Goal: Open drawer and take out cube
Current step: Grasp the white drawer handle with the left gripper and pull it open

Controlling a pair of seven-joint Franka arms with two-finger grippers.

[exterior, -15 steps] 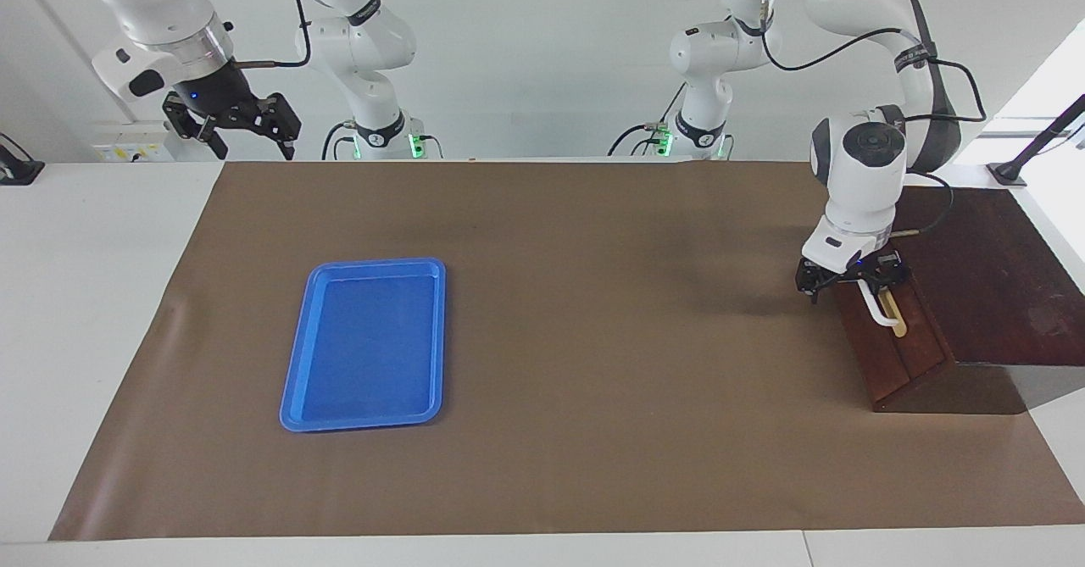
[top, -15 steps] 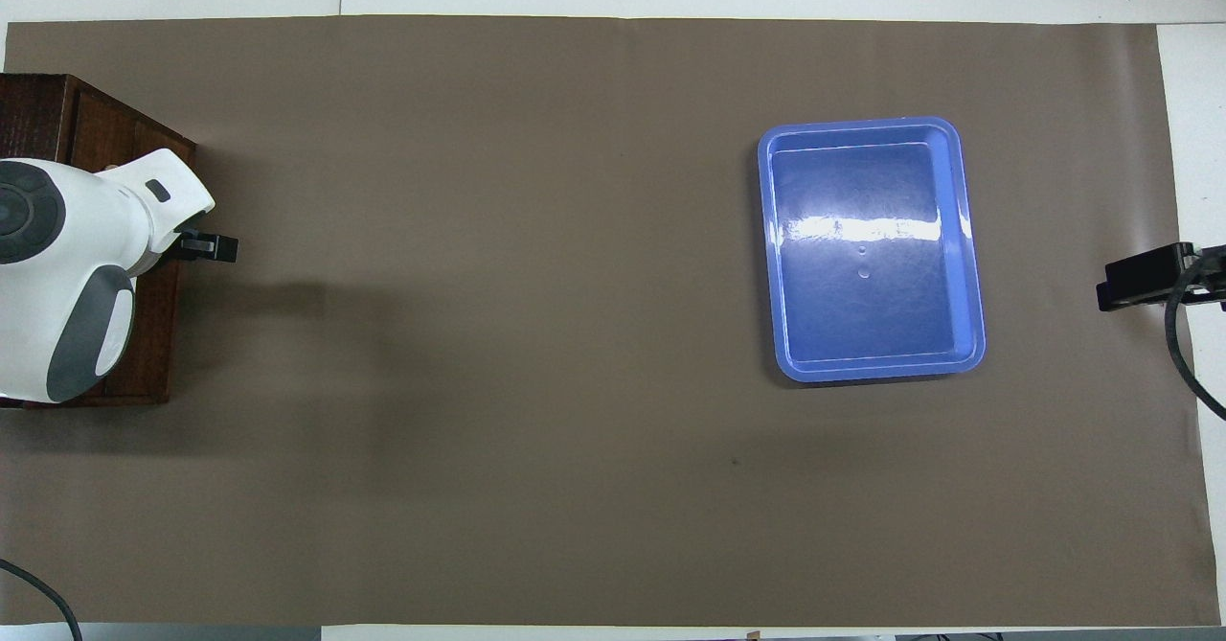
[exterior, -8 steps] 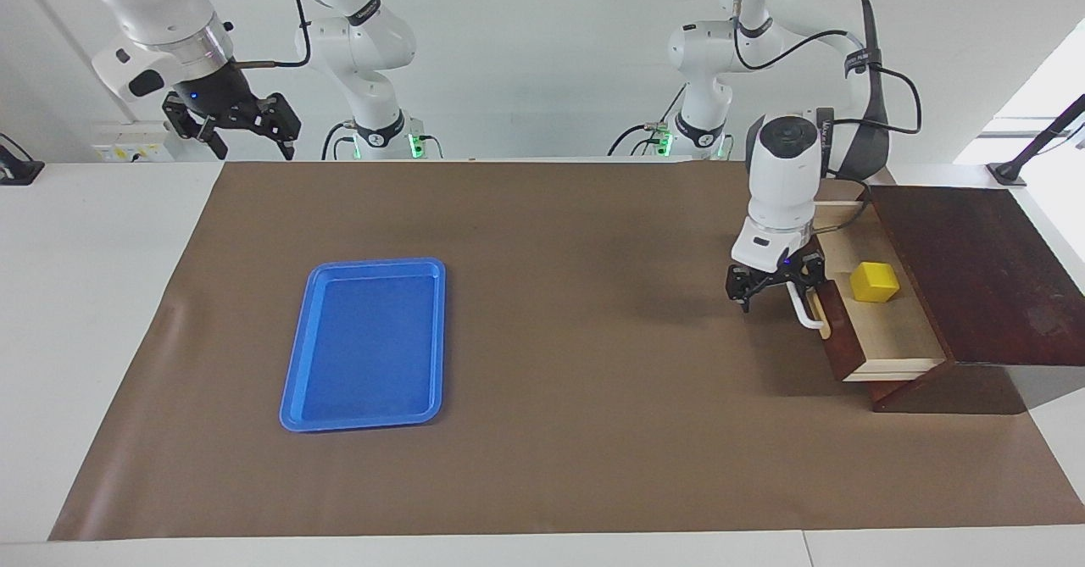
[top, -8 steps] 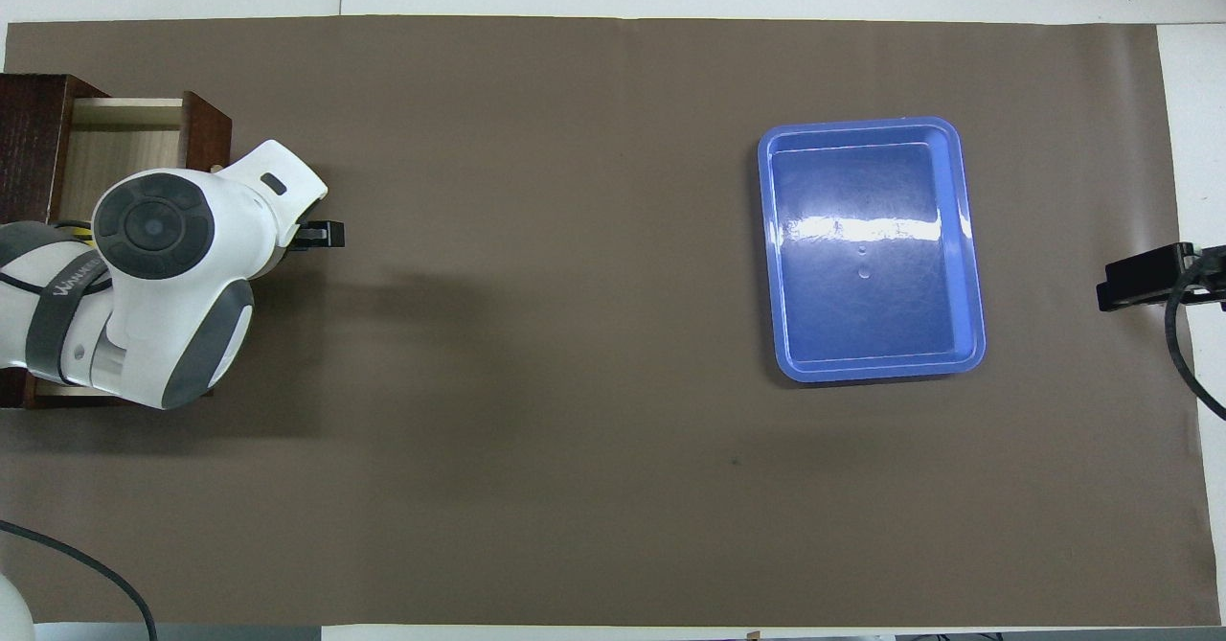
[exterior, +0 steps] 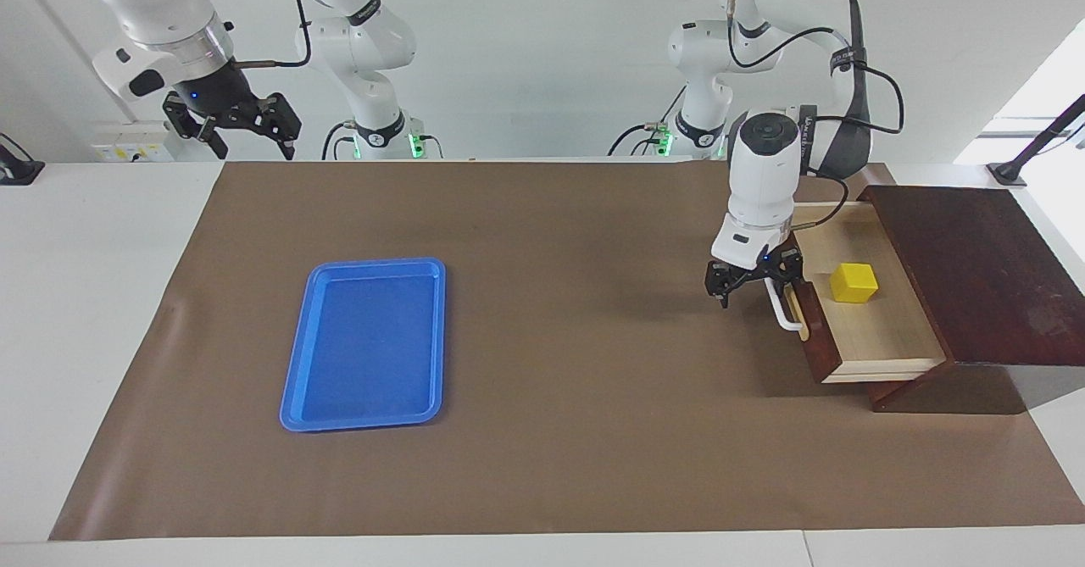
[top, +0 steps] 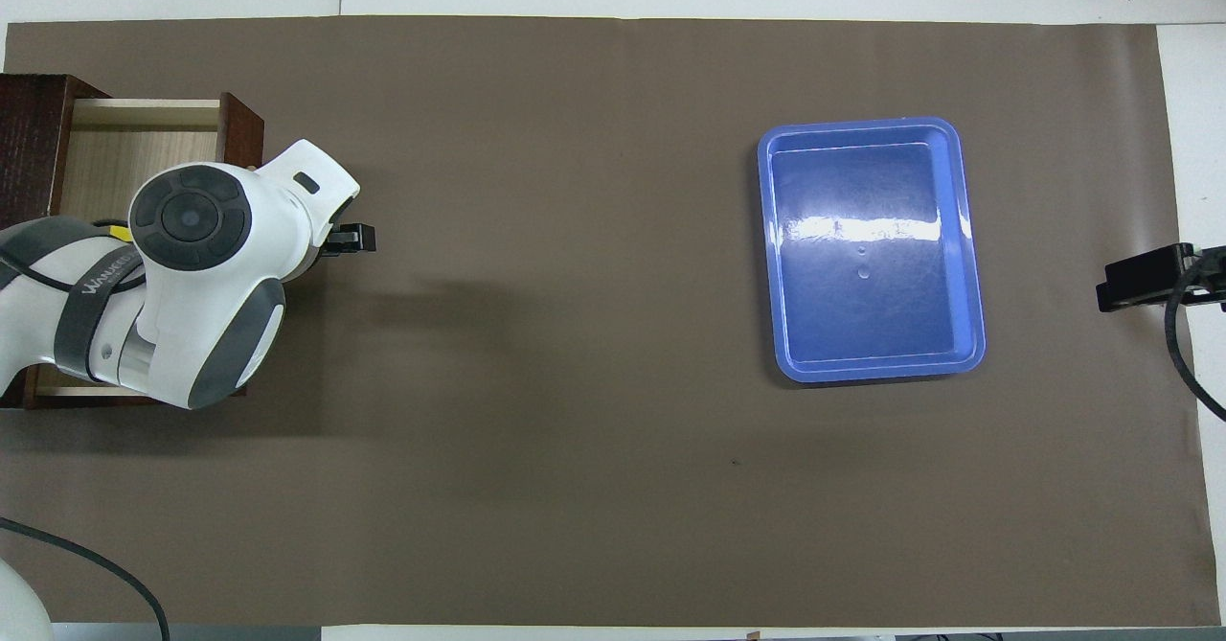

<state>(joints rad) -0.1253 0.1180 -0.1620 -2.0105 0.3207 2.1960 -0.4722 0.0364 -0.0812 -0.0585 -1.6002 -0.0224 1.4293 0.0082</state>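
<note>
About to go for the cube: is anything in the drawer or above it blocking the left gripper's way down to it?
Nothing visible does. The cube sits alone on the open drawer floor, clear of the box top's edge. The left gripper is at the white handle, with only the drawer's front panel between it and the cube. The right gripper waits aloft.

Both arms (exterior: 767, 173) glossy white with dark grey joint bands, black cables looped alongside. Black two-finger grippers, left gripper (exterior: 754, 283), right gripper (exterior: 233, 122) (blue LED at wrist). Green base lights.
</note>
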